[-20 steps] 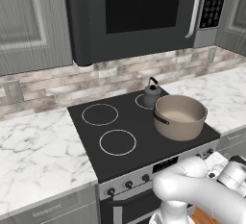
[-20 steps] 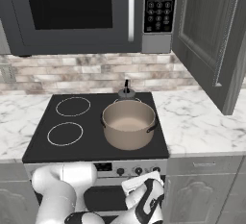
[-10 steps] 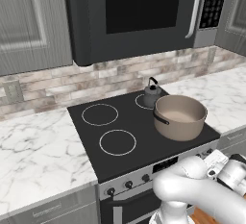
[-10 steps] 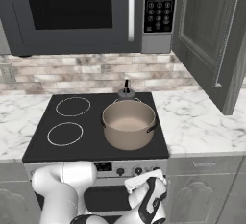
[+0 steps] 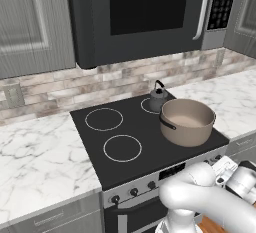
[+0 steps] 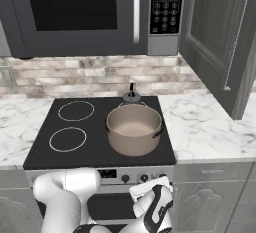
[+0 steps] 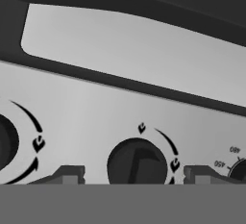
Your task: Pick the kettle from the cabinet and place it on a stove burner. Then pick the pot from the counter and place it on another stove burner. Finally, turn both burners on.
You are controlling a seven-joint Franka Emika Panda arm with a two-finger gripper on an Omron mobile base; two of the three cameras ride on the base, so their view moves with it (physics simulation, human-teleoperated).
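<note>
Stovetop (image 5: 95, 142): kettle (image 5: 158, 97) on rear burner, pot (image 5: 187, 121) at its 5 o'clock on front burner. Gripper (image 7: 129, 174) spread, empty, straddling knob (image 7: 137, 163). Step: burners on. Next: close, twist.

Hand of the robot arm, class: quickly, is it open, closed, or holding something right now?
Hand: open, holding nothing; its two fingertips stand apart on either side of a dark stove knob on the front panel.
</note>
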